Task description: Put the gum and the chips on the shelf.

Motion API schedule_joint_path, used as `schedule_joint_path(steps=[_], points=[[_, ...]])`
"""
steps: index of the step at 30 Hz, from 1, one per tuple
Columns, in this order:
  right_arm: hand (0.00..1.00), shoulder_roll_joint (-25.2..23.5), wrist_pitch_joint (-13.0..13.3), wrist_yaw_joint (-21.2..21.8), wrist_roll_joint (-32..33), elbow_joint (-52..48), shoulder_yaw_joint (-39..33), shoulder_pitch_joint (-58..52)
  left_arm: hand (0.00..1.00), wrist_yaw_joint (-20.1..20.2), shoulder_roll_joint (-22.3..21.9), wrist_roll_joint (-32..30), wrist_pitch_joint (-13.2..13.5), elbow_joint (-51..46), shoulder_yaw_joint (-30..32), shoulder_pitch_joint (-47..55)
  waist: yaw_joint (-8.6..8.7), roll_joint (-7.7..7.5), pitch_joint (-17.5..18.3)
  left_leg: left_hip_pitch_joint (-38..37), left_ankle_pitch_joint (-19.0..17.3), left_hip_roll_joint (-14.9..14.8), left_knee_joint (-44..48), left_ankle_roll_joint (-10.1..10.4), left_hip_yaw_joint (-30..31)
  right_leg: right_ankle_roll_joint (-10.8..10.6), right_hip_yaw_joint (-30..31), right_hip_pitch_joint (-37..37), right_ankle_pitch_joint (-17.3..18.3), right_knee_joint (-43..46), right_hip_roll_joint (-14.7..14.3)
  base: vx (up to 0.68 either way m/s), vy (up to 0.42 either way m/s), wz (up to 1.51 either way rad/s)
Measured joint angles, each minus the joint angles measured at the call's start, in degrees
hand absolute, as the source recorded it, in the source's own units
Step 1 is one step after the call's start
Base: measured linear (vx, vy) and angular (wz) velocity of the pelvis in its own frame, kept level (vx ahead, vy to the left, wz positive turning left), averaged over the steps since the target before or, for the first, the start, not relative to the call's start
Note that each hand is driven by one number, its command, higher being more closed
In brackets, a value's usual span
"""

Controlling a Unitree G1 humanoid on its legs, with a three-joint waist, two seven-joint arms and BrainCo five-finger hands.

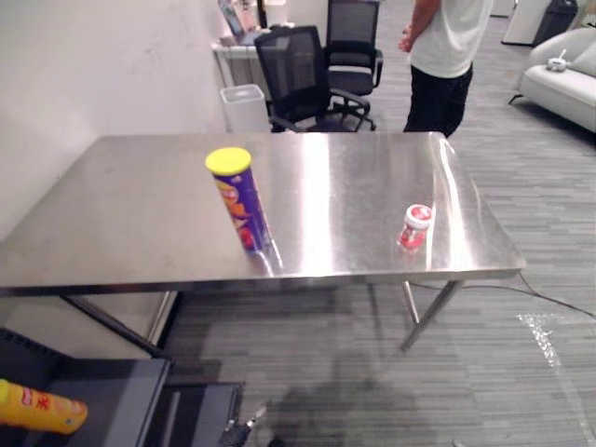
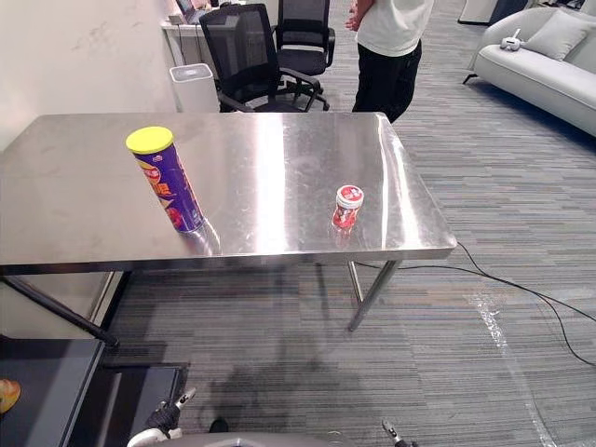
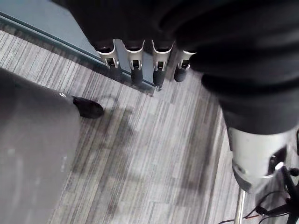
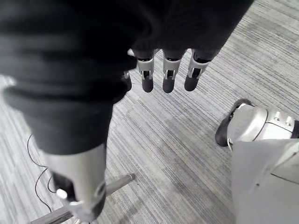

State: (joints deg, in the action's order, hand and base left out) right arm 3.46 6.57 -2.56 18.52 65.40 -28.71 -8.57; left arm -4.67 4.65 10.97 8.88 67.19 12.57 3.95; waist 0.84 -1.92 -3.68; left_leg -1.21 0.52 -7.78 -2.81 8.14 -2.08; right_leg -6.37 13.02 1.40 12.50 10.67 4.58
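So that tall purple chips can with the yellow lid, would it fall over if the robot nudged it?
Probably. The chips can stands upright, tall on a narrow base, so a push near its top would likely tip it. Lying down, its round body could roll across the smooth steel table. It looks stiff enough to grip firmly.

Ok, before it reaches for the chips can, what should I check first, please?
1. Chips can upright on the table, near its front edge: ok.
2. Gum jar upright, apart from the can, toward the table's right end: ok.
3. Left robot hand empty, fingers straight: ok.
4. Right robot hand empty, fingers straight: ok.
5. Person stands beyond the far edge, away from both items: ok.
6. Enough free room on the dark shelf beside the yellow bottle: cannot tell.
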Motion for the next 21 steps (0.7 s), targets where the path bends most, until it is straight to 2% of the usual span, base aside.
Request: schedule_joint_path(steps=[2,3,4,6,10,12,14,15,16,18,19,21], points=[[0.0,0.64,0.11,-0.36,0.09,-0.6,0.06,-0.27,0.0,0.02,-0.04,0.2,0.04,-0.02,0.21,0.48,0.08,0.48,-0.2,0.1,-0.4,-0.1,1.26,-0.07,-0.66,-0.06,-0.21,0.05,0.0,-0.61,0.17,-0.13,-0.001,-0.18],[0.0,0.69,0.09,-0.66,0.08,-1.06,0.07,-0.23,0.0,0.02,-0.1,0.2,0.04,-0.05,0.18,0.57,0.1,0.57,-0.25,0.1,-0.37,-0.11,1.24,-0.11,-0.85,0.78,-0.79,-0.08,0.52,-0.66,0.42,-0.13,0.03,-0.14],[0.0,0.72,0.16,-1.09,0.08,-2.03,0.05,-0.72,0.0,-0.03,-0.19,0.22,0.1,-0.35,0.19,0.65,0.11,0.78,-0.27,0.04,-0.33,-0.08,1.11,-0.15,-1.34,0.73,-3.25,-0.45,0.61,-0.72,1.48,-0.08,0.048,-0.18],[0.0,0.96,0.16,-1.64,0.07,-2.12,0.0,-0.77,0.0,-0.06,-0.1,0.22,0.41,-0.71,0.17,1.31,0.12,1.35,0.04,0.01,-0.36,-0.2,0.96,-0.12,-2.52,0.84,-4.05,-1.24,0.54,-0.74,2.01,-0.04,0.046,-0.25],[0.0,1.05,0.2,-2.42,-0.02,-5.84,-0.27,-0.81,0.0,-0.12,0.03,0.23,0.53,-1.18,-0.54,1.81,0.03,1.23,0.11,-0.43,-1.45,0.44,1.15,-0.35,-5.06,0.88,-3.16,-2.33,0.52,-0.45,3.11,0.06,0.04,-0.3],[0.0,1.07,0.43,-3.13,-0.02,-8.74,-0.78,-0.73,0.0,-0.19,0.63,0.12,0.55,-1.11,-2.47,1.94,0.22,0.74,-0.15,-2.61,-3.09,1.45,1.13,-0.7,-6.28,0.62,-3.09,-2.66,0.09,3.81,3.91,0.15,0.035,-0.38],[0.0,0.92,0.62,-3.5,0.07,-10.3,-0.72,0.94,0.0,-0.26,0.54,0.02,0.55,-1.1,-3.51,1.97,0.19,1.17,-0.26,-4.27,-3.45,0.93,1.33,-0.63,-7.83,1.4,-3.36,-6.15,-0.42,11.14,2.93,0.13,-0.022,-0.45],[0.0,0.81,1.15,-3.86,0.4,-11.42,-0.7,1.36,0.0,-0.23,0.32,-0.06,0.56,-1.19,-4.06,1.84,0.31,1.47,-0.36,-5.43,-3.88,0.55,1.25,-0.9,-8.6,1.67,-4.38,-6.13,-1.26,11.55,2.63,0.11,-0.018,-0.44],[0.0,0.78,1.35,-4.1,0.51,-11.89,-0.69,1.65,0.0,-0.17,0.32,-0.18,0.57,-1.19,-4.4,1.77,0.25,1.53,-0.27,-5.64,-3.93,0.44,1.21,-0.91,-9.13,1.22,-5.21,-5.86,-1.81,10.51,2.69,0.15,0.011,-0.54],[0.0,0.77,2.55,-4.78,0.53,-13.29,-0.68,3.56,0.0,0.06,0.3,-1.18,0.56,-1.02,-5.69,0.64,0.21,2.0,-0.13,-4.82,-3.94,0.04,1.14,-0.92,-10.5,-0.28,-7.17,-3.78,-4.97,2.84,3.03,0.13,0.018,-0.47],[0.0,0.76,2.66,-5.06,0.53,-13.28,-0.68,4.07,0.0,0.05,0.28,-1.2,0.57,-1.02,-5.85,0.21,0.24,1.65,-0.57,-4.67,-3.93,0.07,1.18,-0.93,-10.58,-1.08,-7.49,-3.56,-5.56,1.66,3.18,0.08,0.009,-0.2],[0.0,0.63,2.68,-6.0,0.56,-13.3,-0.73,4.07,0.0,0.07,0.27,-1.8,0.53,-1.01,-6.77,-0.25,0.37,0.87,-1.23,-4.6,-3.93,0.11,1.19,-0.94,-10.66,-1.36,-8.59,-2.51,-6.45,-0.61,3.48,0.04,0.004,0.02]])
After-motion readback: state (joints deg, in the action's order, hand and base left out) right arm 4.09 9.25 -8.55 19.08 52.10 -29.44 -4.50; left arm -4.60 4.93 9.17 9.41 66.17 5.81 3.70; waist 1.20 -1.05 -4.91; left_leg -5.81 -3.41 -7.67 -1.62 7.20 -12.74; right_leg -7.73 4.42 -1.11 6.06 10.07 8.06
